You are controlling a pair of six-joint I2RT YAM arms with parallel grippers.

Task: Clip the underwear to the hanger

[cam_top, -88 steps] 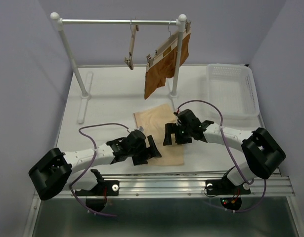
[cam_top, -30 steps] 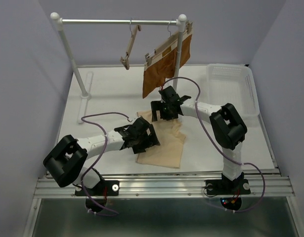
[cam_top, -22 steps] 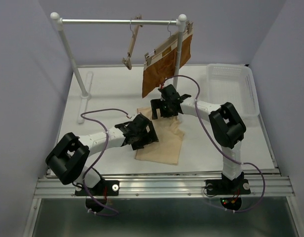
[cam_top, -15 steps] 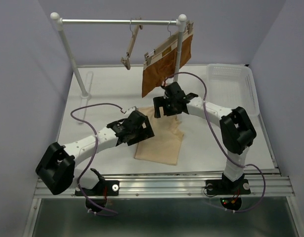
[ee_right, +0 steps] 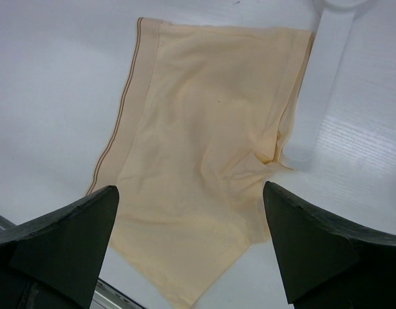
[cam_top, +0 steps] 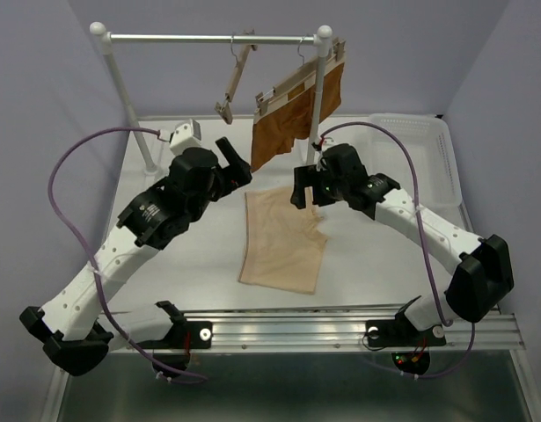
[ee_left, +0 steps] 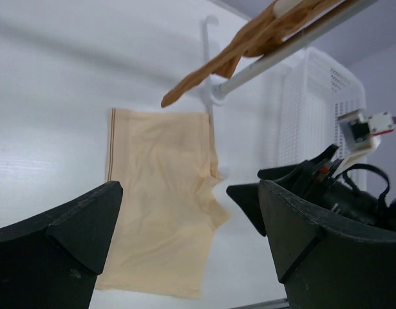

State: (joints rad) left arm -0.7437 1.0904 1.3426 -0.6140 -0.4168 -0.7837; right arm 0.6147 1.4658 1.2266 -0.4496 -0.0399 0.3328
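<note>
The beige underwear (cam_top: pixel 283 239) lies flat on the white table, its striped waistband on the left side. It also shows in the left wrist view (ee_left: pixel 162 193) and the right wrist view (ee_right: pixel 204 167). The empty wooden hanger (cam_top: pixel 234 83) hangs tilted from the rack rail, its clips pointing down. My left gripper (cam_top: pixel 237 163) is open and empty, raised above the table just below that hanger; in its own view it (ee_left: pixel 185 238) looks down on the cloth. My right gripper (cam_top: pixel 298 189) is open and empty, above the cloth's far right corner, as its own view (ee_right: pixel 191 244) shows.
A second wooden hanger with rust-brown cloth (cam_top: pixel 296 114) hangs at the rail's right end. The white rack post and foot (ee_right: pixel 326 58) stand right by the underwear's far right corner. A white basket (cam_top: pixel 411 158) sits at the right rear.
Both grippers came off the underwear and rose. The left arm swung up and back toward the empty hanger. The right gripper moved back toward the rack. The cloth now lies flatter.
</note>
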